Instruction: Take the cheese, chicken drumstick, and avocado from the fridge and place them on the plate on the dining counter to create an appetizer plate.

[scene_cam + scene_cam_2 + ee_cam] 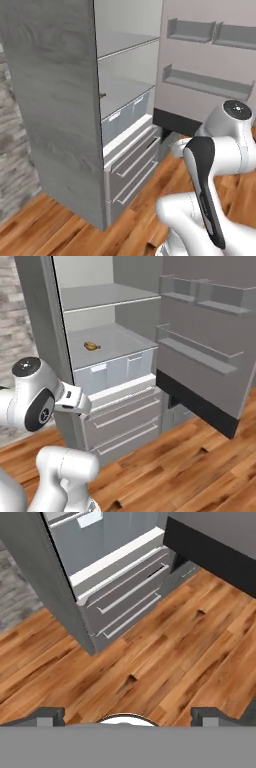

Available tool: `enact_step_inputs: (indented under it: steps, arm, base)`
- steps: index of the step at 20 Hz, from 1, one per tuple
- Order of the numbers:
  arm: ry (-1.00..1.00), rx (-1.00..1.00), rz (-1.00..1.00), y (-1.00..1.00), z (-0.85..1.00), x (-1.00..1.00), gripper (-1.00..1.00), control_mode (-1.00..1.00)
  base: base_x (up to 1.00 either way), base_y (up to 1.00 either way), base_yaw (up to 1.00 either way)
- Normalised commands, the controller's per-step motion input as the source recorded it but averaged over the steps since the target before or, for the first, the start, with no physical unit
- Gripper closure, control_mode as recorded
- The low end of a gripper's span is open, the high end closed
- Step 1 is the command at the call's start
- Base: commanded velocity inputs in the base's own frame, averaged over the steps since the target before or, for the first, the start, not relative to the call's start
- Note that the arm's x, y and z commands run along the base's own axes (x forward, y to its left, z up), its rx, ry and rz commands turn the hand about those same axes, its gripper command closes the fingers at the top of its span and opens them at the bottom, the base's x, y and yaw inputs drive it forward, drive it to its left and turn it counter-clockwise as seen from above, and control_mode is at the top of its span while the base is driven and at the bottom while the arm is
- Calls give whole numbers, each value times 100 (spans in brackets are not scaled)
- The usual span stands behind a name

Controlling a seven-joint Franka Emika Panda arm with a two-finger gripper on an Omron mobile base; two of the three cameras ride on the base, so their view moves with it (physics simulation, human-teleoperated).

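Note:
The tall grey fridge (114, 295) stands open in front of me, its side wall (55, 100) near in the left base view. A golden-brown chicken drumstick (91, 346) lies on the middle shelf, above the translucent drawers (115, 370). My gripper (128, 717) hangs low over the wooden floor in front of the fridge's bottom drawers (127, 592). Its fingertips (50, 716) stand wide apart with nothing between them, so it is open. The cheese, the avocado, the plate and the dining counter are out of view.
The fridge door (205, 371) is swung open to the right, with grey shelf bins (205, 82) on its inner face. A brick wall (15, 150) lies left of the fridge. Wooden floor (165, 657) stretches in front.

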Motion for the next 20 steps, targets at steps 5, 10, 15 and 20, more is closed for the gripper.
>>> enact_step_inputs:
  steps: [5,10,15,20]
  arm:
    - [0,0,0,0,0,0,-100,100]
    - [0,0,0,0,0,0,-100,100]
    - [0,0,0,0,0,0,-100,100]
    - [0,0,0,0,0,0,-100,100]
  base:
    - [80,-10,30]
    - [76,-1,36]
    - [33,-36,31]
    - [15,-52,29]
